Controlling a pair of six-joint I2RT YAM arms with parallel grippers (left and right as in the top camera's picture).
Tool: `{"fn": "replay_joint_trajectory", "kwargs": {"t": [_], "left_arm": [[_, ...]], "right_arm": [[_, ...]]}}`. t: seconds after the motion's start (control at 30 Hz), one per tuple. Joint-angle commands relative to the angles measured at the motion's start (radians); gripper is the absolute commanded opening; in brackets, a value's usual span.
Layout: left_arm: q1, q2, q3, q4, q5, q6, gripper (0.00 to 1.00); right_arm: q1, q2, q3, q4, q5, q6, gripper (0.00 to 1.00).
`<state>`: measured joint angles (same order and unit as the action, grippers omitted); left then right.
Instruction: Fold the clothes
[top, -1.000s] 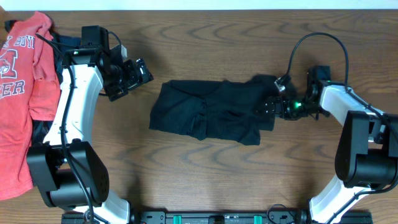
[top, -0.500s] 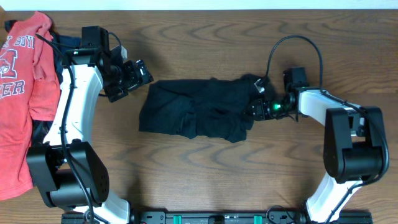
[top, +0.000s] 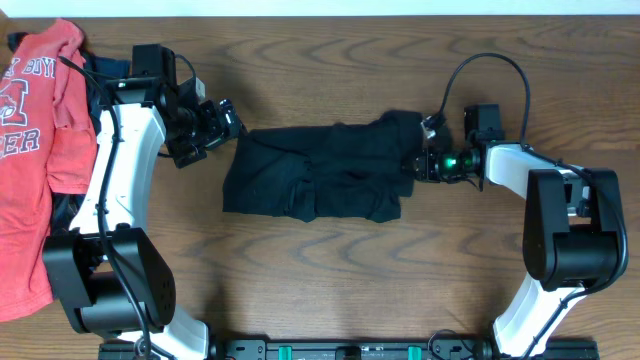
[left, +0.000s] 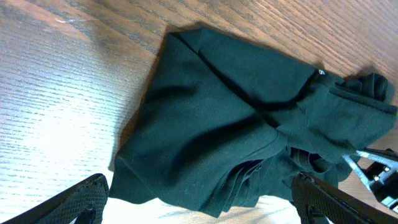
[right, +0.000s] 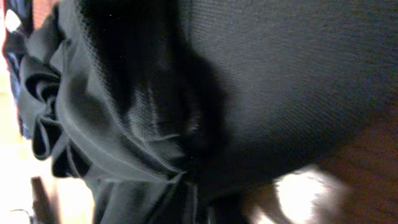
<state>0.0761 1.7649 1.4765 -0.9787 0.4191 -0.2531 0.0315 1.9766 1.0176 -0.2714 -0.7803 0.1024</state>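
Note:
A black shirt (top: 320, 180) lies crumpled in a wide bunch at the middle of the table. My right gripper (top: 418, 163) is at its right end, shut on a gathered fold of the black cloth. In the right wrist view the black shirt (right: 249, 74) fills the frame and hides the fingers. My left gripper (top: 222, 120) hovers open just off the shirt's upper left corner. In the left wrist view the black shirt (left: 236, 124) lies ahead of the left gripper (left: 202, 208), whose jaws stand wide with nothing between them.
An orange-red lettered T-shirt (top: 30, 150) lies spread along the table's left edge, over a navy garment (top: 62, 212). The left arm stands beside that pile. Bare wood shows in front of and behind the black shirt.
The right gripper moved in from the right, pushing the black shirt leftward into a tighter bunch, and closed on its right end. The left arm held still.

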Motion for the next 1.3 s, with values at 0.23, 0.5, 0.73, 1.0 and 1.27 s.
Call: {"fn": "replay_joint_trajectory", "kwargs": {"t": [0.23,0.5,0.73,1.0,1.27], "left_arm": [[0.004,-0.024,0.012,-0.031,0.006,0.021,0.95],[0.004,-0.024,0.012,-0.031,0.006,0.025,0.95],[0.004,-0.024,0.012,-0.03,0.006,0.035,0.95],[0.004,-0.024,0.012,-0.03,0.006,0.036,0.95],[0.004,-0.024,0.011,-0.03,0.006,0.036,0.95]], "right_arm": [[-0.032,0.011,-0.006,0.054,0.051,0.078,0.01],[-0.162,0.011,-0.006,-0.007,0.051,0.084,0.01],[-0.276,0.011,-0.006,-0.033,0.047,0.071,0.01],[-0.319,0.011,-0.006,-0.04,0.041,0.002,0.03],[-0.309,0.011,-0.005,-0.035,-0.013,-0.089,0.99]]}}
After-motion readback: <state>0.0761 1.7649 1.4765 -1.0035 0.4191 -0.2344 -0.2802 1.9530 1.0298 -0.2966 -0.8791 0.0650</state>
